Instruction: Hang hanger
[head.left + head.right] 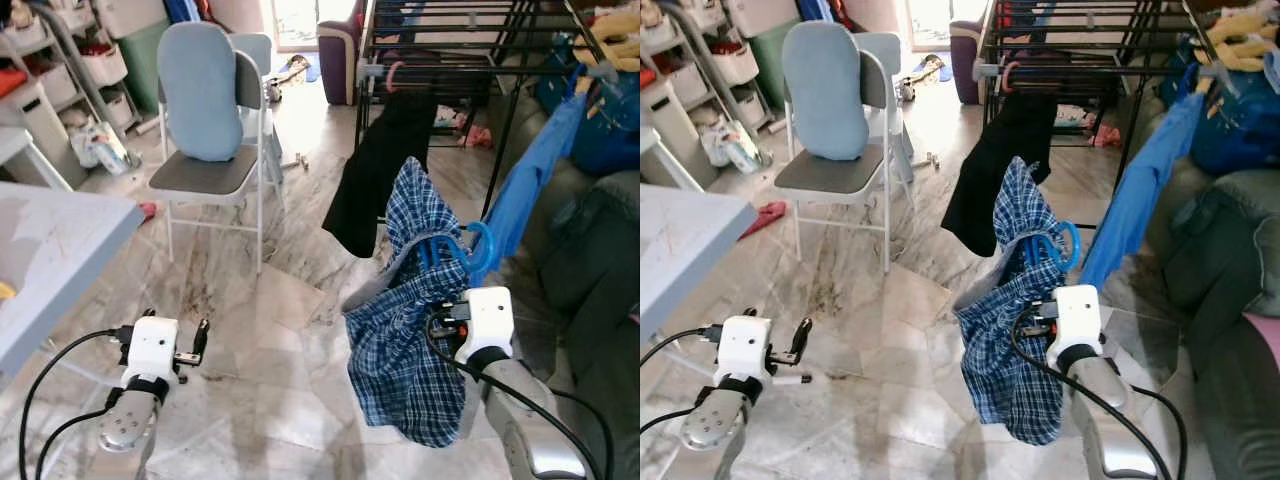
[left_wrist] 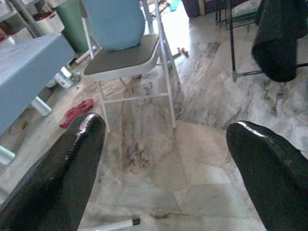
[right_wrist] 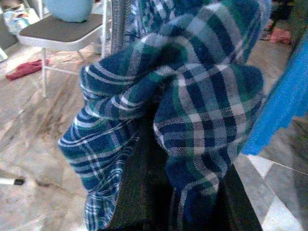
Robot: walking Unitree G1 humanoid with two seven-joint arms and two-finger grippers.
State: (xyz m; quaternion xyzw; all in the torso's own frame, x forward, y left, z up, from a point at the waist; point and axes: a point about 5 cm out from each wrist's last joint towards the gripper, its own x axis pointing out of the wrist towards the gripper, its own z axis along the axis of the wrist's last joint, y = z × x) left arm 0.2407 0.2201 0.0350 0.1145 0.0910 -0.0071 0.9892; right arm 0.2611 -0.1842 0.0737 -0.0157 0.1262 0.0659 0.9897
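Hanger [image 1: 478,243] mostly hidden under plaid shirt [image 1: 405,330]

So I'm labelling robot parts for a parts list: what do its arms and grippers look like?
Both arms are silver metal tubes ending in boxy white wrist housings, with black cables looping from them. The left gripper has two long, glossy black fingers with rounded tips. The right gripper has the same white box and black cabling.

The right gripper [image 1: 440,318] is raised forward, its fingers wrapped in cloth; the left gripper [image 1: 200,345] is held low, fingers spread.
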